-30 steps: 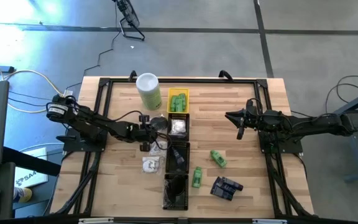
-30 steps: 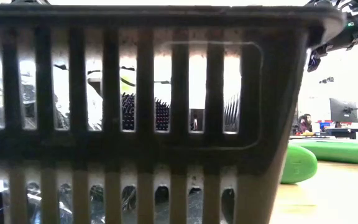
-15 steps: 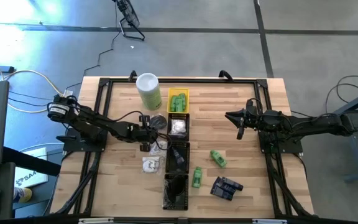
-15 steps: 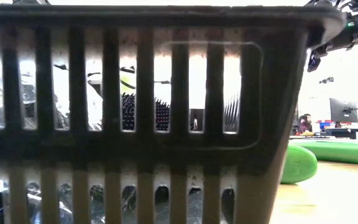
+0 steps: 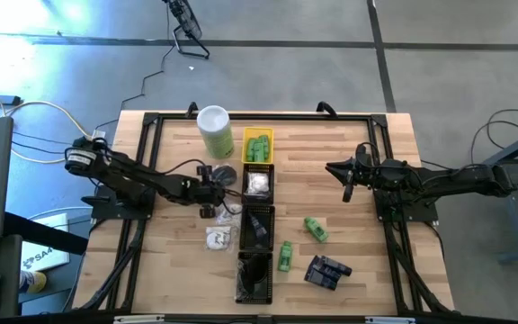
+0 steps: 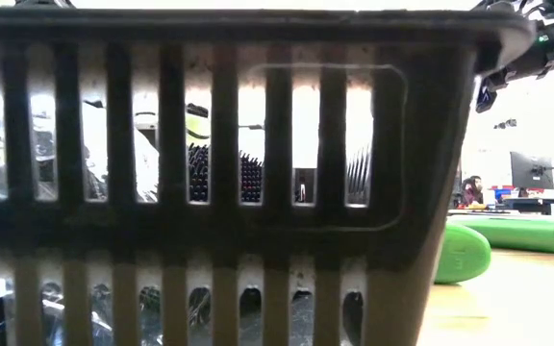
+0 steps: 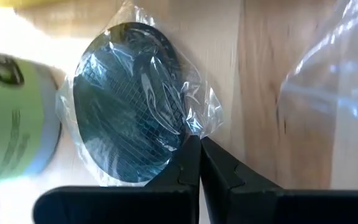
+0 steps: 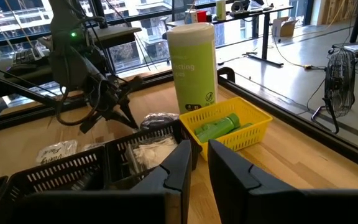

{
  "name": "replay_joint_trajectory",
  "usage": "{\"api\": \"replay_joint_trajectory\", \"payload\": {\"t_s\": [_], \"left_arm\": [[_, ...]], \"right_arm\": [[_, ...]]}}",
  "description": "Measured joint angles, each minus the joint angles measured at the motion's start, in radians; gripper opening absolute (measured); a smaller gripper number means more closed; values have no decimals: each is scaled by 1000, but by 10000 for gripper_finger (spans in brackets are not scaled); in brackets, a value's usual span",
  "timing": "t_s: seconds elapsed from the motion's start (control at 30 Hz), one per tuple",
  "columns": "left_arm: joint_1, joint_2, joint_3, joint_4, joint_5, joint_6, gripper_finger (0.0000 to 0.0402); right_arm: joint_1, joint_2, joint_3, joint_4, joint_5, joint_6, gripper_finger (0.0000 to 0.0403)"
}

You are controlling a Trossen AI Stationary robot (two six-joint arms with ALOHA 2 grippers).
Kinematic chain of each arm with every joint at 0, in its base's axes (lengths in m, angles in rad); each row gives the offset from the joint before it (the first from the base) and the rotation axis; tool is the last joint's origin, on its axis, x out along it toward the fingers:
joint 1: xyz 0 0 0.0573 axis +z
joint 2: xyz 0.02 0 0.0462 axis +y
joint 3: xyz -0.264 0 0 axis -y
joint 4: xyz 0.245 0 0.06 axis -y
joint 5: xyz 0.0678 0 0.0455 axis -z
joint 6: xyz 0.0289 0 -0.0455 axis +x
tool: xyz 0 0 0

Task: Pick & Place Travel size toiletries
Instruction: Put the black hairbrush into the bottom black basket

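Note:
A black round puck in clear crinkly wrap lies flat on the wood beside the pale-green canister, and my left gripper is shut at its edge. In the high view the puck sits just left of the black trays. Two green bottles, dark packets and a white wrapped piece lie loose on the table. My right gripper hangs above the table's right part, its fingers a narrow gap apart with nothing between them. My left gripper pinches the clear wrap's loose edge, which sticks out beside the puck, between its two fingertips. The fingers slant down from the table's left side. The puck lies flat on the table.
A yellow tray with green bottles stands at the far middle, above a row of black slotted trays that holds some items. One black tray's wall fills the low view. Bare wood lies at the far right.

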Motion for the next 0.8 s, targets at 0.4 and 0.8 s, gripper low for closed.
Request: {"api": "replay_joint_trajectory", "payload": {"t_s": [0.4, 0.8], "left_arm": [[0, -150, 92, -195, 1, -89, 0], [-1, -179, 304, -451, 9, -164, 0]], "right_arm": [[0, 0, 0, -7, -1, -2, 46], [0, 0, 0, -47, 0, -2, 46]]}}
